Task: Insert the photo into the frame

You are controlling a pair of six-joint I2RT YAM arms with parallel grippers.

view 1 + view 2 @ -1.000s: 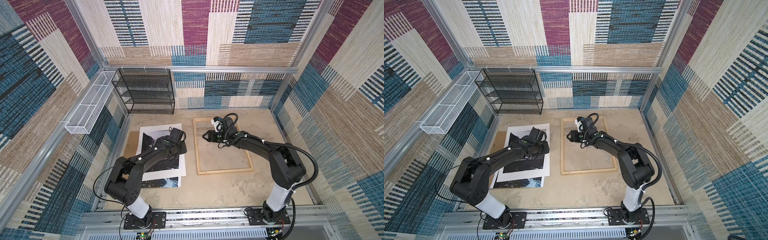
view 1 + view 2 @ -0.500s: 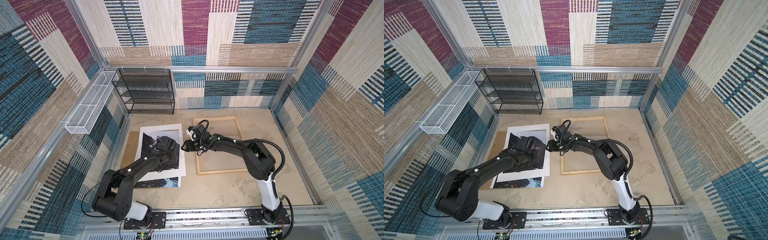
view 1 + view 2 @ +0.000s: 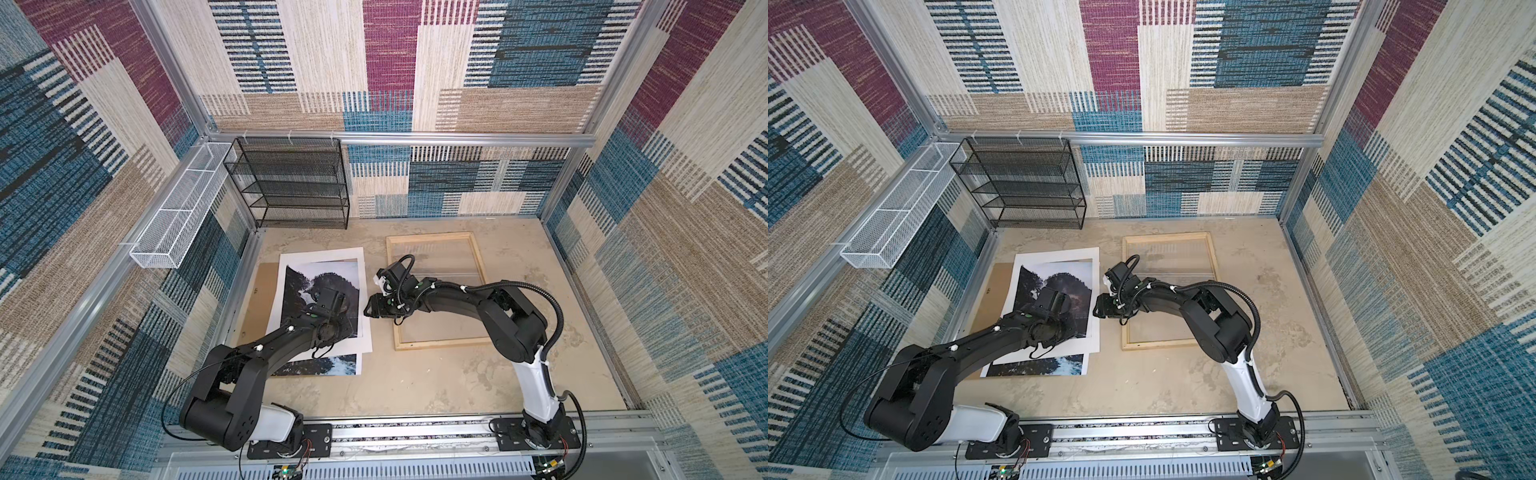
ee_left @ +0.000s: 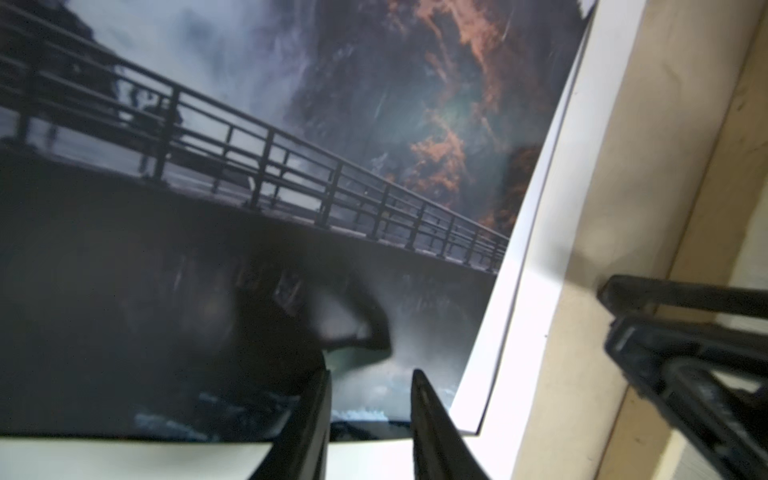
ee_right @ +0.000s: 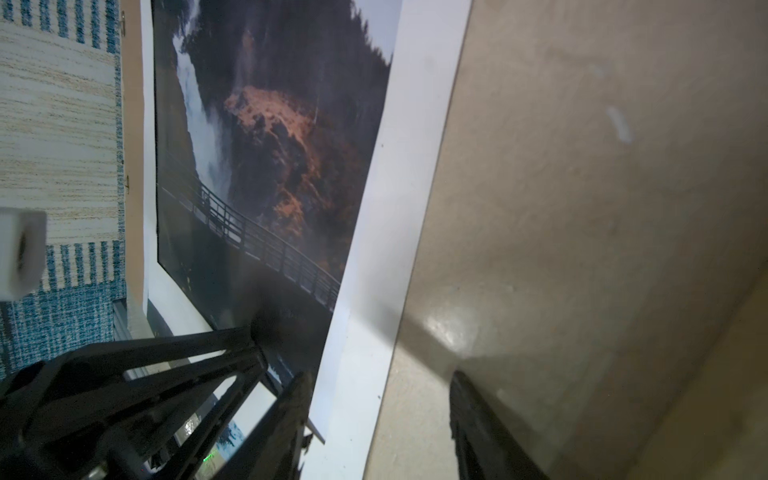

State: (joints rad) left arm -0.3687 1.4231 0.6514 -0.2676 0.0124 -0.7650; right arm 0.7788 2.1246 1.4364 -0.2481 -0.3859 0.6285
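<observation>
Dark waterfall paper print (image 3: pixel 332 282) lies beneath the left tool (image 4: pixel 370 399), jaws apart; pale wooden rectangular frame (image 3: pixel 444 343) sits rightward, long axes parallel; right tool (image 3: pixel 370 309) between them, also apart.

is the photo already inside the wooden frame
No, the frame holds only its clear pane, and the photo lies beside it under the white mat.

Beige tabletop (image 3: pixel 415 386) bears the frame (image 3: pixel 440 259), brown backing sheet (image 3: pixel 257 299), black rack (image 3: pixel 291 187).
</observation>
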